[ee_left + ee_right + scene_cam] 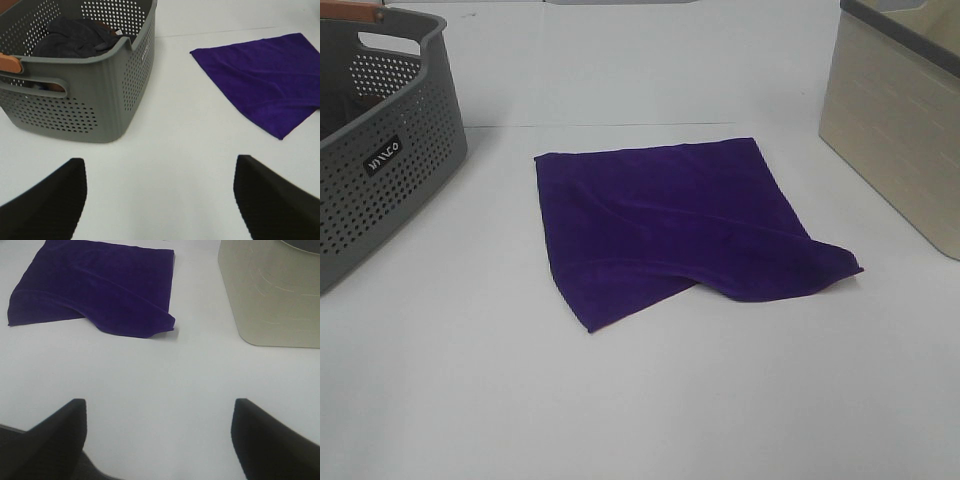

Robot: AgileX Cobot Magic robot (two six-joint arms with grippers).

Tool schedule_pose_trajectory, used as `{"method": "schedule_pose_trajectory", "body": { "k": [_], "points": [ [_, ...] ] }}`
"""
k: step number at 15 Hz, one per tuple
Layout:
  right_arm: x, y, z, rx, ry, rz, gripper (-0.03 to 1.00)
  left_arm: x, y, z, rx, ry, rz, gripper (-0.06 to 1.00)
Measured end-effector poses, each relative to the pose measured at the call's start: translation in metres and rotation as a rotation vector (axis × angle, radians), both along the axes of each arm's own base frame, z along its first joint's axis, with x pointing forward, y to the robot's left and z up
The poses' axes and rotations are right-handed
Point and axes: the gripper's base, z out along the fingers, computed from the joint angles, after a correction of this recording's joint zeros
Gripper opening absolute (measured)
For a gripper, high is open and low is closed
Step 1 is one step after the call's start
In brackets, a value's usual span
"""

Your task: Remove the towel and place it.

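Towel: I see the deep purple, roughly square soft cloth [675, 228] lying spread on the white surface [650, 400], in the middle of the overhead frame. It is mostly flat; its corner toward the lower right of the frame is folded and rumpled, and a crease runs along its near edge.

Grey basket: I have the dark grey perforated plastic basket [380, 150] at the upper left of the overhead frame, well apart from the towel. An orange-brown handle piece [10, 63] sits on its rim. In the left wrist view a dark brownish-grey cloth [75, 37] lies bunched inside it.

Beige bin: a pale beige ribbed container with a dark rim [900, 120] stands at the upper right of the overhead frame, near the towel's right side but not touching it.

Left gripper [160, 200]: in my left wrist view its black jaws are spread wide and hold nothing, with bare surface between them. The basket and the towel both lie ahead of it.

Right gripper [157, 440]: its jaws are also spread wide and empty, over bare surface, clear of the towel's folded corner.

Overhead view: neither arm shows in it.
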Motion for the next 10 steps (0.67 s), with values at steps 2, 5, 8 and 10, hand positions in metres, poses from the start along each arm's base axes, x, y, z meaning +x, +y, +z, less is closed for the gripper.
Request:
{"method": "schedule_pose_trajectory", "body": {
  "k": [2,5,8,10],
  "points": [
    [-0.0001,0.0,0.0,0.0,-0.001,0.0,0.71,-0.0047,0.0009,-0.002,-0.003,-0.015,0.0,0.74],
    [-0.0001,0.0,0.0,0.0,-0.001,0.0,0.71,-0.0045,0.0005,-0.0046,-0.003,-0.004,-0.004,0.74],
    [-0.0001,0.0,0.0,0.0,-0.001,0.0,0.71,-0.0038,0.0003,-0.0063,0.016,-0.001,-0.013,0.74],
    [-0.0001,0.0,0.0001,0.0,-0.002,0.0,0.71,-0.0036,0.0003,-0.0069,0.022,0.001,-0.016,0.74]
  ]
}}
